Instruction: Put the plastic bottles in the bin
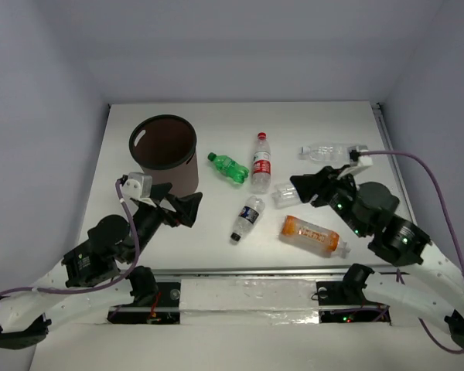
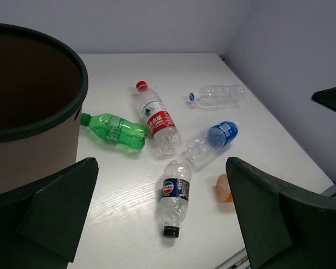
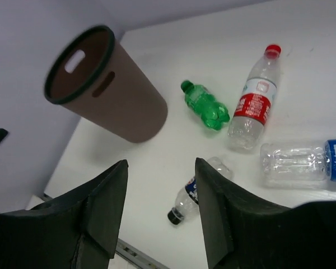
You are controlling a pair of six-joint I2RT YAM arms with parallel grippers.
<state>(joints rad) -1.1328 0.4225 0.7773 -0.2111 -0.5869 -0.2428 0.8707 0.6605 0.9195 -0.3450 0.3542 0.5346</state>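
A: What's hidden or cut off?
B: The blue-label bottle lies partly under the right claw in the top view, so its label doesn't show there. The right wrist cam cuts its end off at the frame edge. The left wrist cam gives only a sliver of the orange bottle; the rest is behind a finger of the left claw. That cam also crops the bin on the left. The bin's inside is dark and its bottom is hard to read.
A: Count?
B: 6 bottles, 1 bin. 1 green bottle, 1 orange, 4 clear: the red-label bottle, the blue-label, the dark-label bottle and the no-label bottle.
A: Looks?
B: All small, all lying on their sides on the white tabletop. Orange has a white cap, red-label a red cap, dark-label a black cap, no-label a blue cap. The bin is brown and round w/ a dark rim and slot handles near the top. It stands upright and is far bigger than any bottle.
A: Where?
B: Bin at far left. Green is just right of it, w/ red-label close beside. No-label at far right. Dark-label is mid-table, nearer the arms, and orange is near right.
A: Claws?
B: Both have fingers apart w/ nothing between them. Left is just in front of the bin.
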